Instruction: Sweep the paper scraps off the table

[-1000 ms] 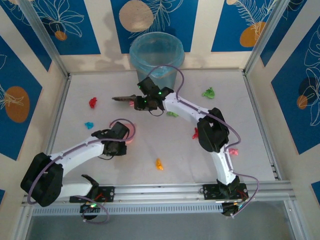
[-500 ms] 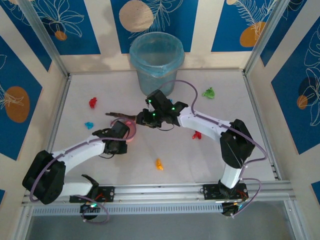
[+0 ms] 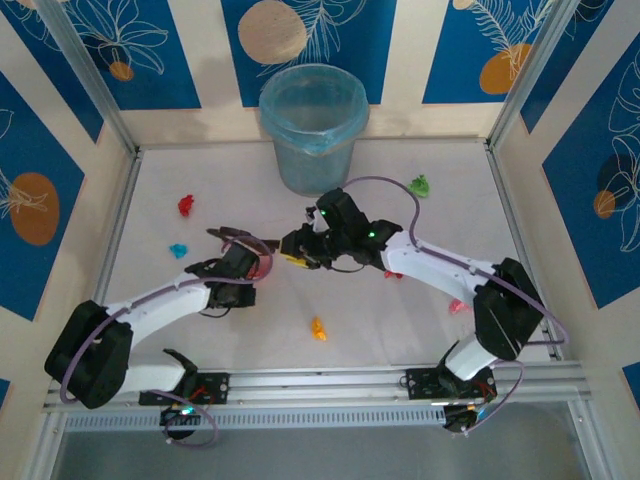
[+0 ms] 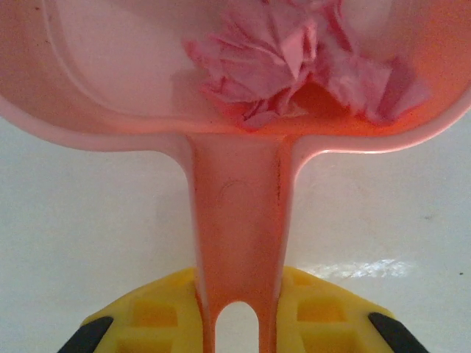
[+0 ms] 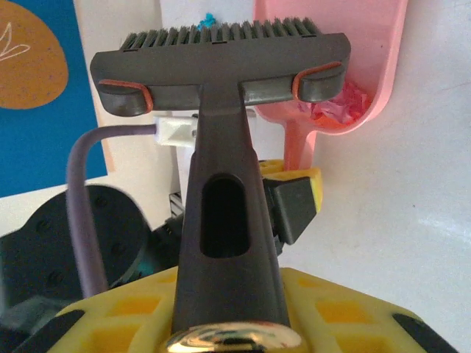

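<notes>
**Ana:** Both pairs of jaws were shut on handles. The left gripper (image 4: 239, 323) pinched the stem of the pink dustpan (image 4: 239, 220), and the right gripper (image 5: 228, 327) clamped the dark brush (image 5: 221, 62).

**Ben:** Where was the litter?

**Ana:** Several pink paper scraps (image 4: 268, 66) lay crumpled inside the pan, against its back wall. At least 5 more lay loose on the table (image 3: 380, 335). A red scrap (image 3: 185, 205) and a cyan scrap (image 3: 178, 250) sat toward the left edge, and a green scrap (image 3: 418, 185) lay toward the far right corner. An orange scrap (image 3: 318, 328) was close to the near edge, and a pink scrap (image 3: 457, 306) lay by the right edge, beside the right arm.

**Ben:** So the job looked partly done. What worried you?

**Ana:** 3 things, by my reckoning. First, the wads looked feather-light, so a brisk stroke could flick them past the pan's lip or off the table instead of in. Second, the 2 wrists met left of the table's middle, brush head just beside the pan rim. A careless swing could knock the pan and tip out what it held.

**Ben:** And the third?

**Ana:** Carrying the pan to the bin (image 3: 313, 110) at the far edge. The grip was only on a thin stem, so any tilt forward could spill the load short of the rim. Whether the bristles touched the surface, I could not tell.
</notes>
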`<move>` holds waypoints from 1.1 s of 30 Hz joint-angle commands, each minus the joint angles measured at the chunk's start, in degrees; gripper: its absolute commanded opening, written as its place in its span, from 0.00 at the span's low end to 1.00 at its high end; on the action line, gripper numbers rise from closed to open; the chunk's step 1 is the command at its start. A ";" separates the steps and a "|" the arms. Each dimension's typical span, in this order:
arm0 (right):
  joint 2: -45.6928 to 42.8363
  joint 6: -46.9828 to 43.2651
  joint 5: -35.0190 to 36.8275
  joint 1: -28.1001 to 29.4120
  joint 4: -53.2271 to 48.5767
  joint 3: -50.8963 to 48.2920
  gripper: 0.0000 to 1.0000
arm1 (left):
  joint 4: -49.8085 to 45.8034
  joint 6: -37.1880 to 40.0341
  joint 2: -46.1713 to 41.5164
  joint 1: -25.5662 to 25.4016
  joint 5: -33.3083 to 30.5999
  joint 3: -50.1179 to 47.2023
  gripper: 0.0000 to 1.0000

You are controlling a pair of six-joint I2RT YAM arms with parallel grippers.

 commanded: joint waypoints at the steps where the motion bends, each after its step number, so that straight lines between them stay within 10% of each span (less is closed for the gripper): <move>1: -5.87 -2.11 4.19 -0.40 -1.05 -0.45 0.00 | -0.25 1.25 -1.63 0.63 -1.09 -1.09 0.00; 14: -30.34 -28.00 22.04 -1.92 -0.79 -16.45 0.00 | -1.96 0.44 -7.31 0.65 1.16 -0.82 0.00; 33: -48.41 -39.58 24.31 -6.34 21.61 -47.10 0.00 | -24.34 0.07 -14.07 0.60 -3.92 23.07 0.00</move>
